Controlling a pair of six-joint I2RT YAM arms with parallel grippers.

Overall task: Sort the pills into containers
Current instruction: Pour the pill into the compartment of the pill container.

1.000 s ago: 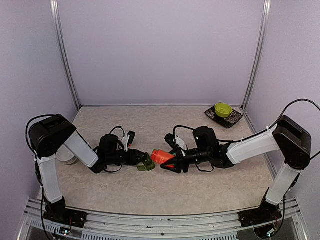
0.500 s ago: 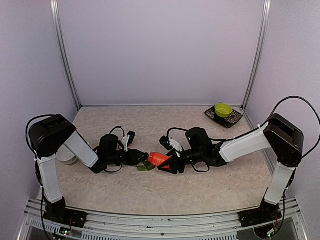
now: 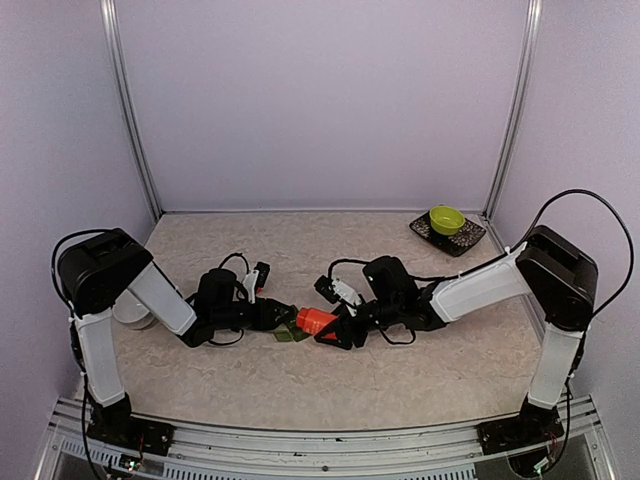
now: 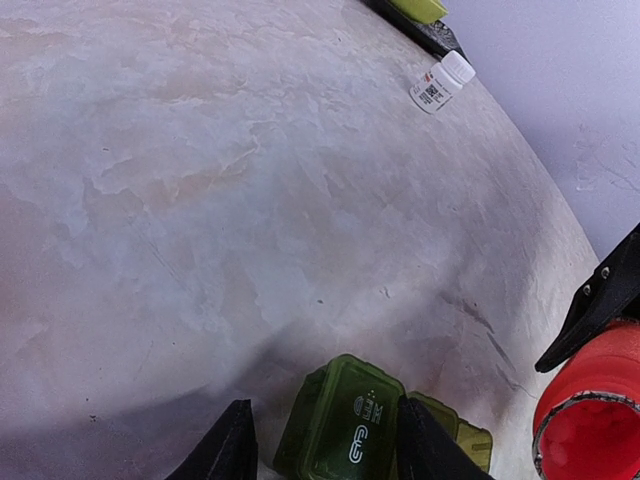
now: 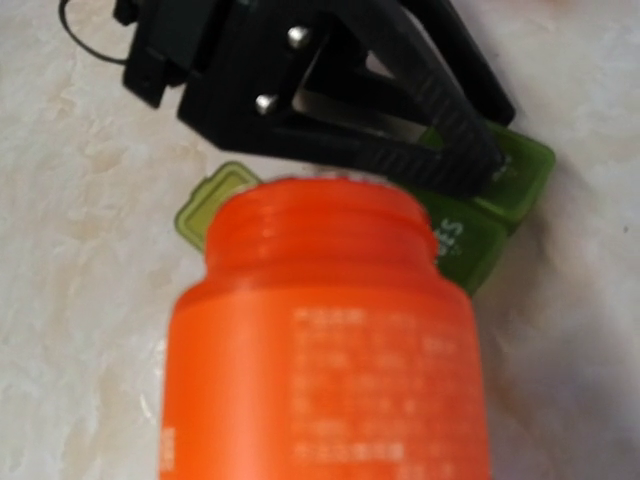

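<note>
1. The containers are a small strip of see-through dark green compartments. They lie on the tabletop about midway between the far and near edges, a little left of centre.
2. From my left wrist, the nearest lid shows pale lettering and a pale looped mark. The other compartments run off to the right behind one of my fingers.
3. My left gripper reaches in low from the left edge. Its jaws are partly closed and pinch the strip at that nearest compartment, one finger on each side.
4. My right gripper comes from the right edge, its jaws clamped on an orange bottle.
5. The bottle lies on its side with no cap and its threaded mouth pointing left, just beside the strip.
6. From my right wrist, the bottle fills the lower middle of the view and hides the middle of the strip. Green shows only on either side of the neck, and a left finger crosses over it on the right. I cannot tell whether any lid is up.
7. A white bottle stands upright toward the far right corner.
8. Just beyond it, a yellow-green bowl sits on a dark tray.
</note>
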